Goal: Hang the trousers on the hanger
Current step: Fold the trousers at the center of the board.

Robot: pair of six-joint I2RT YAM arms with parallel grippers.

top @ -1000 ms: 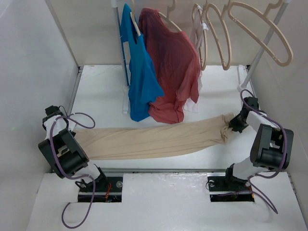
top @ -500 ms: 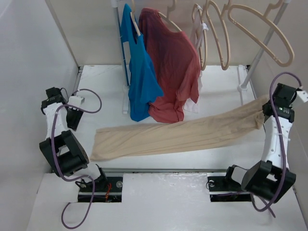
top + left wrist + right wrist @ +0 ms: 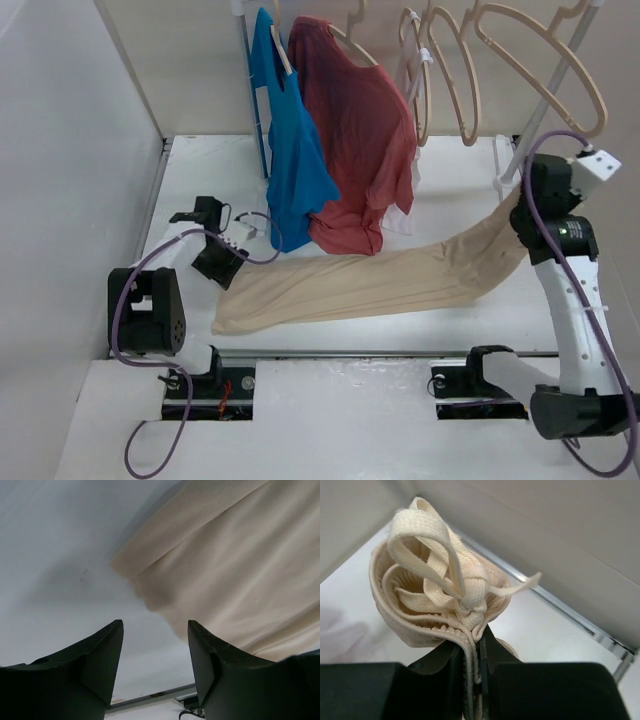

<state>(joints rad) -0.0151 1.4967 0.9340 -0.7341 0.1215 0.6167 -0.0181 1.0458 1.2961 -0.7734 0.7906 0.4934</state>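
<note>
The trousers (image 3: 370,285) lie along the surface (image 3: 200,170), with the left pincer (image 3: 215,264) just beside their left end and their right end raised off it in the right pincer (image 3: 520,215). Behind their middle hangs the right T-shirt (image 3: 355,150), with the left T-shirt (image 3: 290,170) beside it. The hanger (image 3: 600,108) hangs above the right pincer.

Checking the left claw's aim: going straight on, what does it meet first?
Likely the hem of the trousers on the table, though the left claw may touch bare tabletop just beside it.

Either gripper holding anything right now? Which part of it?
Right gripper pinches the trousers at the bunched waistband, just below the drawstring knot. Left gripper is open, holding nothing.
</note>
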